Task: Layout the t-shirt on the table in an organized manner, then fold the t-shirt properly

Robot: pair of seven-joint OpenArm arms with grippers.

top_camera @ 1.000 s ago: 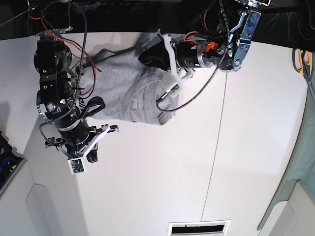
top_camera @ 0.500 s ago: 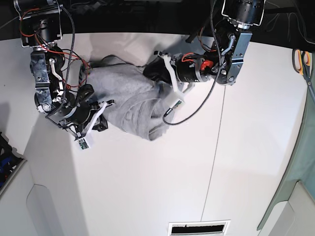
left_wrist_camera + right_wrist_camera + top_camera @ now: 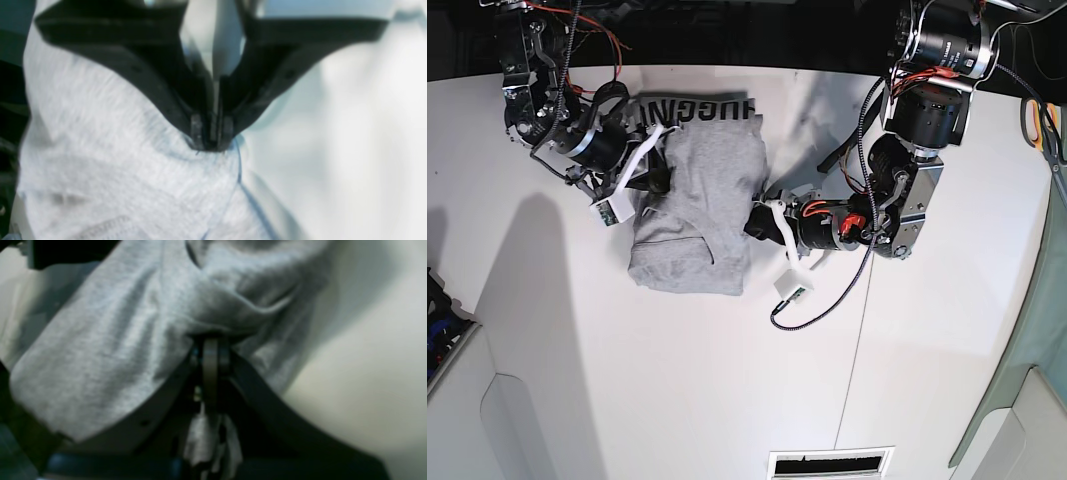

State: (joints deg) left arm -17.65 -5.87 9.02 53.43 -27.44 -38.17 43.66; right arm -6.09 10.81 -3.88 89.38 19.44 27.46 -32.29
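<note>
Left jaws: my left gripper [image 3: 210, 140] pinches the t-shirt [image 3: 702, 200] edge.
Right jaws: my right gripper [image 3: 210, 350] clamps its opposite edge.
Shirt: folded between both, on the table [image 3: 727, 380].

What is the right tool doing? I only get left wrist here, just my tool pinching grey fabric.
Observer: The right tool is shut on a fold of the t-shirt, on the side across from the left tool.
Operator: Shirt flat yet?
Observer: No. The base view shows it as a doubled-over rectangle on the table, with black lettering showing along its far edge.
Operator: Anything else on the table?
Observer: Scissors lie at the table's edge behind your arm, well apart from the shirt.
</note>
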